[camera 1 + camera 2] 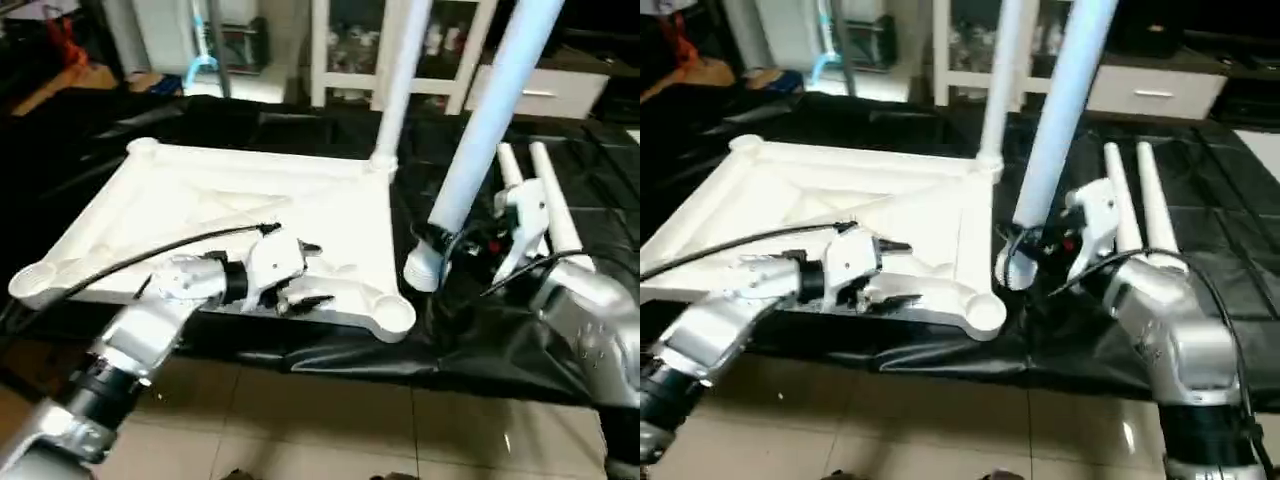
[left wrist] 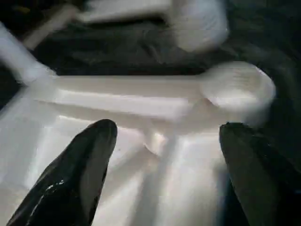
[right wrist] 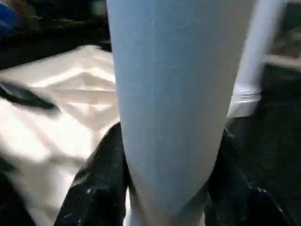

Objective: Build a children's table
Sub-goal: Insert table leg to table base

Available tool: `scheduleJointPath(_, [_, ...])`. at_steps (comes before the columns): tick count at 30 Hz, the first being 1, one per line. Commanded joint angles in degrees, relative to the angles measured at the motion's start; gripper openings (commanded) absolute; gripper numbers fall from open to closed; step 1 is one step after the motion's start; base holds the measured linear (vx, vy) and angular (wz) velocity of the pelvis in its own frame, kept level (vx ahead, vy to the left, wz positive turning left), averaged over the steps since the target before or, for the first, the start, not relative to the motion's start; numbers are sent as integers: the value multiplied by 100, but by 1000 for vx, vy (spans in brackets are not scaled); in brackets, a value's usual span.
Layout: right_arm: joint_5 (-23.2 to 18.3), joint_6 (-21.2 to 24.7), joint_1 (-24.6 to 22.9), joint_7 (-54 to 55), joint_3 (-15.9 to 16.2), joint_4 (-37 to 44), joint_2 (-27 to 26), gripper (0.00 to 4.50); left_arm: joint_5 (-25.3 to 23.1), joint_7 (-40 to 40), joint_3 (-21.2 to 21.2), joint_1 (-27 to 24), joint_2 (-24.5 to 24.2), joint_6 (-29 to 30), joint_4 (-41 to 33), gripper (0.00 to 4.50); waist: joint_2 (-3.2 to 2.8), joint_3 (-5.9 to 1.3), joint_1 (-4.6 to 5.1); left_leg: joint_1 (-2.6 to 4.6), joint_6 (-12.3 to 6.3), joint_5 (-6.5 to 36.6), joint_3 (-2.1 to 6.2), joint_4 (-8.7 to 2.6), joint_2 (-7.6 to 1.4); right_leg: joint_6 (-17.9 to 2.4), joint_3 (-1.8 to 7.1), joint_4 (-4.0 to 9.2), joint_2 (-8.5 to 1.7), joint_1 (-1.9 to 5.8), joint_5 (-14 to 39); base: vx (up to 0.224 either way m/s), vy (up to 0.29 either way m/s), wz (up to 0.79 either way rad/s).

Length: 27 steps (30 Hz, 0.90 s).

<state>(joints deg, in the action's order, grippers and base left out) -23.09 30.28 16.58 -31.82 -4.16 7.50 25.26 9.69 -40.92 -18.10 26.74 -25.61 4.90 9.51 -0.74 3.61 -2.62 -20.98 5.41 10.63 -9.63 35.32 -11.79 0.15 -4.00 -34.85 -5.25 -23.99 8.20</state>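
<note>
White plastic ribbed tabletop (image 1: 240, 215): one tube leg (image 1: 402, 80) seated; your right gripper (image 1: 432, 245) clamps the second leg (image 1: 490, 120), left gripper (image 1: 305, 273) wide open, two spare legs (image 1: 545, 195) left.

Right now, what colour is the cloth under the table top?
Black, seen best in the left eye view: the cloth lies under the white table top.

You've got one tabletop (image 1: 250, 215), ribbed side up, with four round corner sockets (image 1: 390, 315). Legs: four total. One stands upright in the far corner socket (image 1: 400, 80), one is in the right gripper (image 1: 1025, 250), and two lie side by side on the counter (image 1: 545, 195). Two grippers, left (image 1: 300, 275) and right. One glass-door cabinet (image 1: 400, 50) behind.
</note>
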Motion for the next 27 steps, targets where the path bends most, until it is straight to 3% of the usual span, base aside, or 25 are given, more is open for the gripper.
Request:
scheduleJointPath(1, [114, -146, -34, 319, -104, 406, -86, 185, 313, 647, 452, -114, 143, 347, -166, 390, 3, -415, 29, 42, 75, 1807, -13, -412, 12, -402, 112, 584, -157, 233, 3128, 0, 0, 0])
scheduleJointPath(3, [75, -93, -89, 521, -205, 588, -218, 185, 300, 1156, 750, -256, 363, 323, -228, 390, 8, -418, 82, -18, 6, 1784, 7, -427, 20, -347, 89, 574, -126, 263, 3050, 0, 0, 0])
scheduleJointPath(6, [-23, -54, -182, 602, -293, 627, -375, 185, 561, 1240, 998, -460, 654, 434, -382, 390, -4, -439, 104, 0, -75, 1730, 3, -410, 29, -282, 93, 604, -126, 236, 3107, 0, 0, 0])
scheduleJointPath(8, [-62, -33, -260, 560, -249, 670, -387, 185, 573, 1135, 942, -560, 675, 380, -553, 390, -8, -447, 88, 49, -84, 1871, 11, -427, 3, -332, 97, 581, -123, 234, 3089, 0, 0, 0])
scheduleJointPath(10, [-65, -23, -308, 518, -189, 710, -371, 185, 483, 1132, 882, -618, 663, 406, -652, 390, -36, -412, 113, 132, -42, 2406, 33, -470, -18, -280, 70, 607, -107, 242, 3429, 0, 0, 0])
scheduleJointPath(11, [-65, -22, -314, 525, -180, 721, -375, 185, 482, 1161, 897, -630, 682, 441, -678, 390, -108, -420, 166, 463, 65, 2820, -69, -377, -51, -273, 102, 720, 51, 59, 3700, 0, 0, 0])
scheduleJointPath(12, [-66, -31, -320, 546, -160, 736, -395, 185, 526, 1260, 960, -672, 745, 545, -759, 390, -68, -342, 188, 606, 72, 3180, -64, -401, -55, -452, 20, 717, 156, 51, 3644, 0, 0, 0])
scheduleJointPath(13, [-63, -30, -324, 568, -150, 754, -410, 185, 550, 1310, 980, -698, 765, 615, -818, 390, -84, -311, 193, 737, 40, 3452, -70, -389, -61, -503, -37, 762, 180, 10, 3728, 22, 5, -35])
scheduleJointPath(14, [-63, -30, -324, 568, -150, 754, -410, 185, 550, 1310, 980, -698, 765, 615, -818, 390, -87, -258, 247, 877, -41, 3779, -23, -418, -91, -514, -148, 774, 224, 4, 3703, 22, 5, -35])
scheduleJointPath(15, [-71, -16, -332, 604, -142, 791, -458, 185, 523, 1425, 1039, -765, 792, 687, -947, 390, -101, -188, 304, 475, -164, 3981, 129, -603, -106, -232, -291, 725, 91, 400, 3862, 66, 29, -45])
scheduleJointPath(16, [-65, -14, -336, 607, -133, 800, -469, 185, 545, 1447, 1078, -791, 804, 728, -995, 390, -159, -241, 308, 497, -162, 4032, 145, -594, -102, -144, -278, 721, -3, 486, 3979, 75, 45, -33])
scheduleJointPath(17, [-53, -12, -350, 593, -117, 814, -472, 185, 555, 1475, 1123, -820, 820, 768, -1046, 390, -127, -243, 461, 534, -167, 4044, 175, -539, -56, -45, -377, 782, -39, 501, 4144, 75, 45, -33])
scheduleJointPath(18, [-42, -16, -364, 582, -102, 824, -473, 185, 561, 1497, 1154, -838, 828, 795, -1078, 390, -178, -267, 535, 513, -176, 3919, 198, -543, -39, -43, -391, 800, -131, 590, 4160, 64, 55, -19])
scheduleJointPath(19, [-33, -29, -383, 566, -87, 832, -472, 185, 567, 1503, 1174, -854, 828, 814, -1103, 390, -140, -261, 597, 476, -175, 3875, 203, -530, -27, -8, -418, 819, -152, 614, 4256, 52, 25, -21])
scheduleJointPath(20, [-29, -36, -398, 549, -68, 836, -471, 185, 561, 1513, 1191, -867, 825, 835, -1126, 390, -137, -282, 674, 395, -142, 3622, 206, -477, 35, 110, -428, 855, -193, 685, 4549, 52, 25, -21])
scheduleJointPath(21, [-27, -45, -411, 533, -51, 837, -469, 185, 553, 1518, 1197, -878, 819, 847, -1142, 390, -109, -312, 746, 384, -172, 3339, 201, -418, 99, 102, -418, 894, -249, 688, 4724, 67, -6, -16])
scheduleJointPath(22, [-26, -54, -420, 520, -36, 837, -468, 185, 541, 1522, 1204, -889, 818, 869, -1166, 390, -112, -333, 780, 325, -195, 3146, 209, -410, 118, 71, -396, 874, -279, 736, 4719, 89, -11, -9])
scheduleJointPath(23, [-20, -77, -431, 492, -12, 840, -461, 185, 534, 1512, 1203, -900, 811, 881, -1184, 390, -106, -375, 808, 232, -260, 2761, 216, -420, 140, -39, -332, 844, -303, 809, 4586, 89, -11, -9])
scheduleJointPath(24, [-8, -92, -440, 471, 19, 840, -453, 185, 521, 1511, 1210, -907, 794, 907, -1204, 390, -101, -399, 832, 224, -346, 2444, 213, -447, 145, -264, -272, 808, -270, 814, 4264, 98, -17, -4])
scheduleJointPath(25, [-7, -94, -441, 469, 21, 839, -452, 185, 520, 1512, 1211, -908, 792, 910, -1207, 390, -101, -399, 832, 224, -346, 2444, 213, -447, 145, -264, -272, 808, -270, 814, 4264, 111, -13, 2])
scheduleJointPath(26, [-9, -103, -447, 455, 28, 835, -450, 185, 518, 1510, 1219, -911, 780, 926, -1221, 390, -117, -461, 849, 223, -523, 1838, 211, -496, 108, -787, -218, 686, -208, 873, 3353, 174, -13, 7])
scheduleJointPath(27, [-14, -112, -447, 439, 31, 830, -450, 185, 514, 1507, 1227, -912, 767, 935, -1232, 390, -148, -499, 851, 297, -679, 1478, 200, -506, 88, -1171, -207, 604, -167, 860, 2667, 121, -2, 6])
